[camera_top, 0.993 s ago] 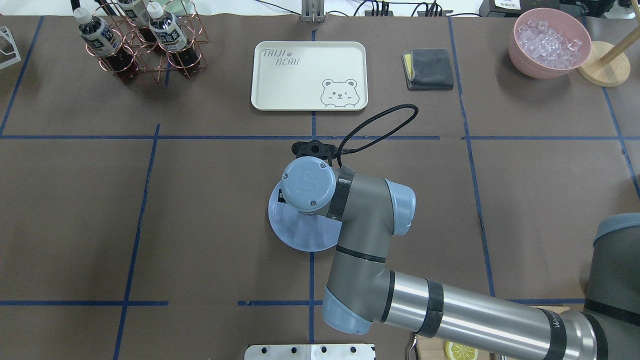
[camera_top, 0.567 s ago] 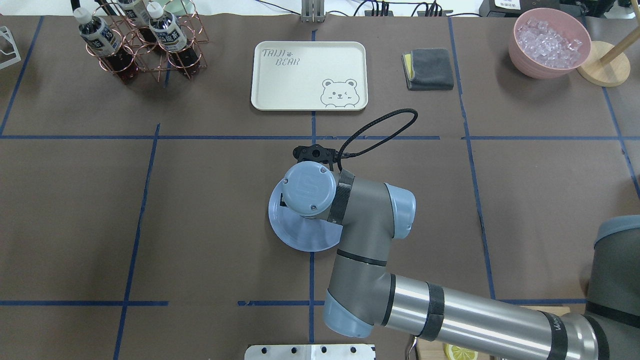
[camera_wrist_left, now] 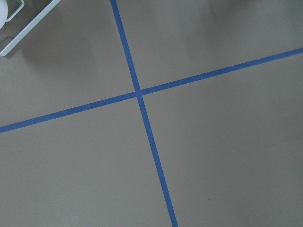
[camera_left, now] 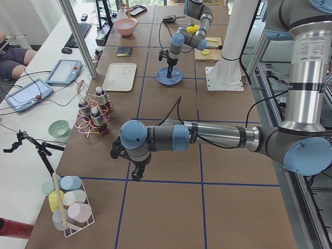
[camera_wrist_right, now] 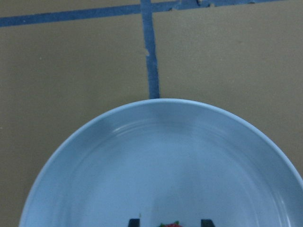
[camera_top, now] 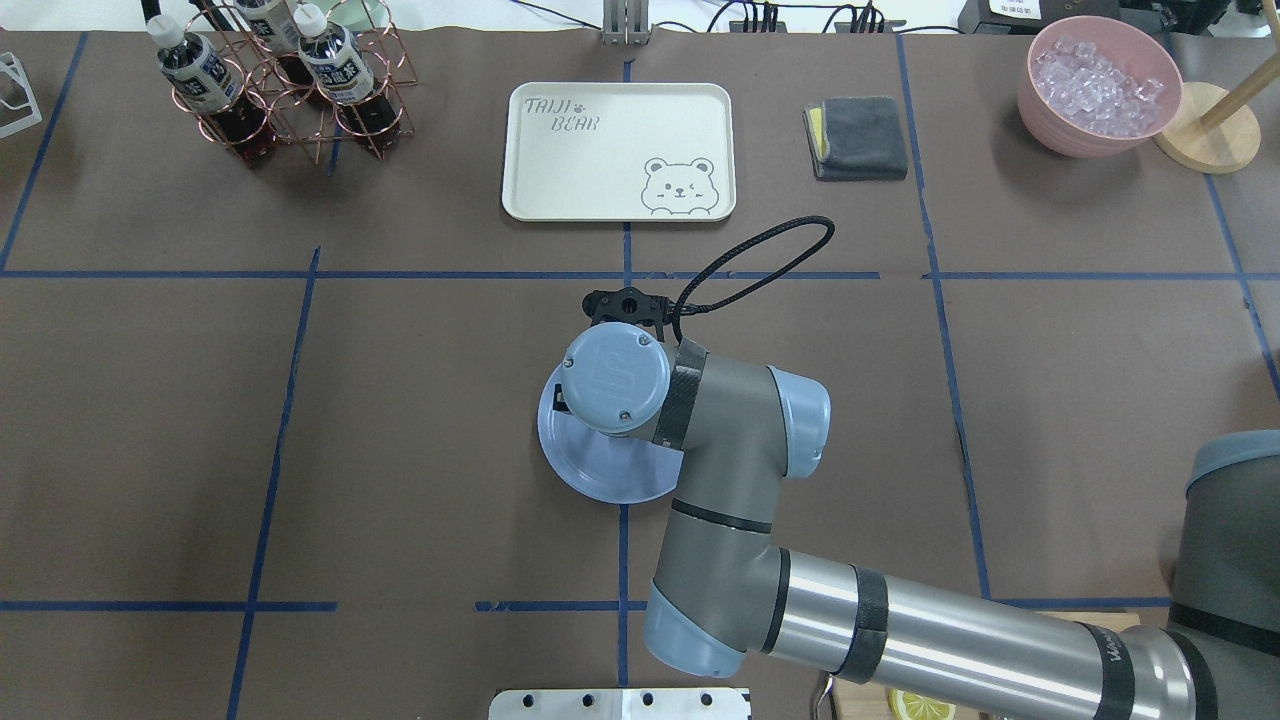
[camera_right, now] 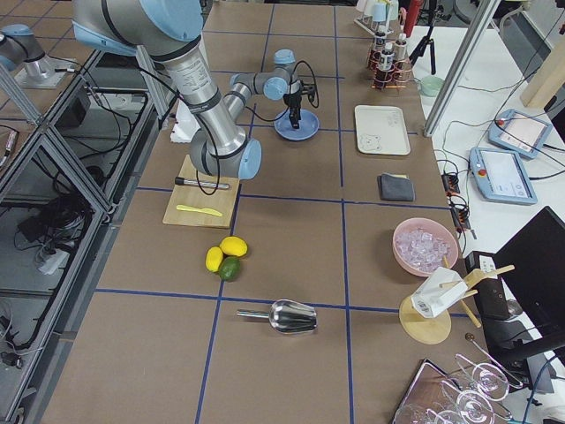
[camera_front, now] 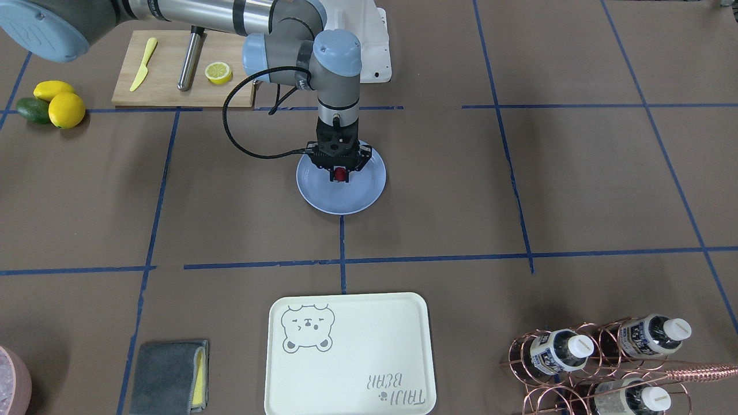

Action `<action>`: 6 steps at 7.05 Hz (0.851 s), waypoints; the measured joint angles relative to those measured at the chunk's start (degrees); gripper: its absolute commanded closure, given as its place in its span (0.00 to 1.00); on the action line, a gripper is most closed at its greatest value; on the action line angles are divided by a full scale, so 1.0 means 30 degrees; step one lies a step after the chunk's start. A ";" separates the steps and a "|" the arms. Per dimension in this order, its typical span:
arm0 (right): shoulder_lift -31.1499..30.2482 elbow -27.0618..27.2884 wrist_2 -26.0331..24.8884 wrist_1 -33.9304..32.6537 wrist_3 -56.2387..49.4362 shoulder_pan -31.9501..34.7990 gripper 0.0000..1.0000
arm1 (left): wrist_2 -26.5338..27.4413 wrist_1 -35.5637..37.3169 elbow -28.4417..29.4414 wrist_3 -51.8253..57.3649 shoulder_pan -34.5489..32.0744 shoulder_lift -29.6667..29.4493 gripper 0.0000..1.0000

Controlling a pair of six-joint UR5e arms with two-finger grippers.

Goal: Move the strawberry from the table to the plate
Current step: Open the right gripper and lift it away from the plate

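Currently the right gripper [camera_front: 341,178] stands over the plate [camera_front: 340,203] at frame centre, jaws apart with the strawberry [camera_front: 341,173] between them, clear on both sides. Transfer appears essentially complete; only withdrawal of the arm remains.

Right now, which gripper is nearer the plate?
Right. The right gripper hangs directly over the plate, strawberry between its jaws; the left gripper is far off, over the table past the bottle rack.

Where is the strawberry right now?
Front view, centre: the strawberry is between the fingers of the right hand, over the middle of the plate.
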 measured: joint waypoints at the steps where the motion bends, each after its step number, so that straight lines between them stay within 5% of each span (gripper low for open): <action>1: -0.0031 0.0417 0.0079 -0.0095 -0.0149 0.0193 0.00 | 0.0007 0.0000 0.0001 0.0007 0.0001 0.0000 0.00; 4: -0.2010 0.3226 0.3415 -0.1408 -0.4476 0.4102 0.00 | 0.0185 0.0193 0.0139 0.0054 0.0000 0.0304 0.00; 6: -0.5275 0.4024 0.6983 -0.1406 -1.2129 0.9081 0.00 | 0.0230 0.0188 0.0051 0.0053 0.0000 0.0764 0.00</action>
